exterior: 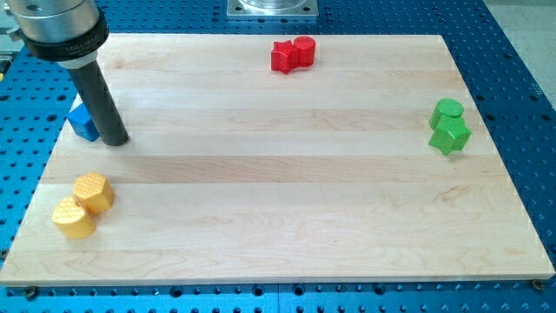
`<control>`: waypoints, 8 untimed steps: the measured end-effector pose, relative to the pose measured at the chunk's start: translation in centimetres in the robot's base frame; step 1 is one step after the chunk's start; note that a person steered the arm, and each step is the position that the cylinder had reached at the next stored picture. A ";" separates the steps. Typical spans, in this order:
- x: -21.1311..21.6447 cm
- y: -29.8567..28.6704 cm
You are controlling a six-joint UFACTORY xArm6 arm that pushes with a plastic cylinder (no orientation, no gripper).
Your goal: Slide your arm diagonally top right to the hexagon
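The dark rod comes down from the view's top left, and my tip (115, 140) rests on the wooden board (278, 217) near its left side. A blue block (83, 123) sits just left of the tip, touching or almost touching the rod and partly hidden by it. A yellow hexagon (73, 218) lies near the bottom left corner, well below and a little left of the tip. A yellow heart-like block (94, 191) touches the hexagon on its lower left, farther from the tip.
A red star-like block (282, 57) and a red cylinder (303, 49) touch each other at the top centre. A green cylinder (448, 110) and a green star-like block (450, 136) sit together at the right edge. Blue perforated table surrounds the board.
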State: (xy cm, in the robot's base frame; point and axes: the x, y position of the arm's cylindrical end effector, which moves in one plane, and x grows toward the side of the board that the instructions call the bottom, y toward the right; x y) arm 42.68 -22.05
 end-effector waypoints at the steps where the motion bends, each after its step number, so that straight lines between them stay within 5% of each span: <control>1: 0.0 0.0; 3: 0.0 1.4; 6: -0.9 11.8; 8: -1.0 10.9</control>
State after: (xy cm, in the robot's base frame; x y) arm 41.72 -11.20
